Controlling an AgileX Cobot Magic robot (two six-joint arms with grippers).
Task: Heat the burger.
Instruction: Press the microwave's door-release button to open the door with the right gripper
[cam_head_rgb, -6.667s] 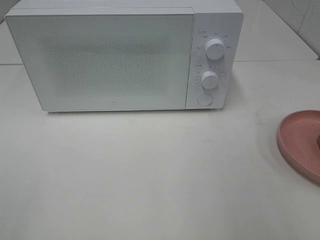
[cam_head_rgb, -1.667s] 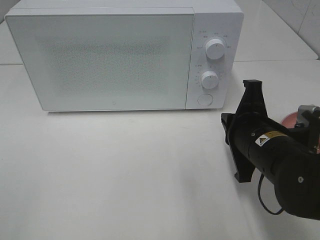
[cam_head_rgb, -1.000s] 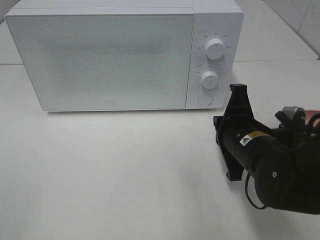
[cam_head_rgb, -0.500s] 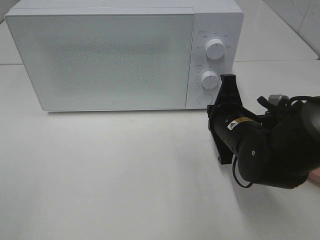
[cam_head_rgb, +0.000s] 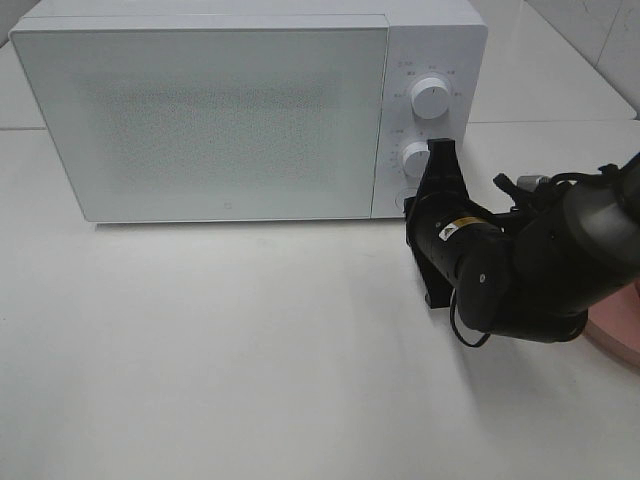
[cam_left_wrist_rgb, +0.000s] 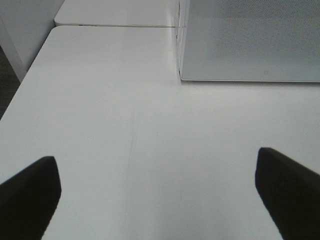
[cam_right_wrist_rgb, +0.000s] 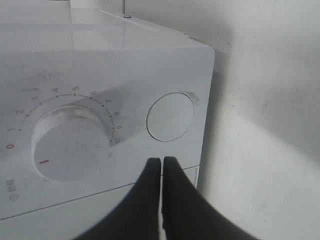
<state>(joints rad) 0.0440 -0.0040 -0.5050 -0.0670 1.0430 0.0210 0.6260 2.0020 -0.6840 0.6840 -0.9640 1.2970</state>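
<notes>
hovering at the control panel of the white microwave (cam_head_rgb: 436, 45), the right gripper (cam_right_wrist_rgb: 162, 161) has its jaws pressed together, pinching nothing. the tips sit just beside the round button (cam_right_wrist_rgb: 170, 116), with the lower dial (cam_right_wrist_rgb: 72, 145) near on the other side; whether they touch the panel i cannot tell. from the high view the black right arm (cam_head_rgb: 530, 270) covers that button, while the upper dial (cam_head_rgb: 430, 98) shows clear. the microwave door (cam_head_rgb: 200, 120) is shut. the left gripper (cam_left_wrist_rgb: 155, 165) hangs over the white counter (cam_left_wrist_rgb: 125, 100) near the door's front, jaws spread wide and holding nothing. a pink plate (cam_head_rgb: 615, 325) lies at the counter's right edge, mostly hidden behind the right arm. the burger shows in none of the views.
</notes>
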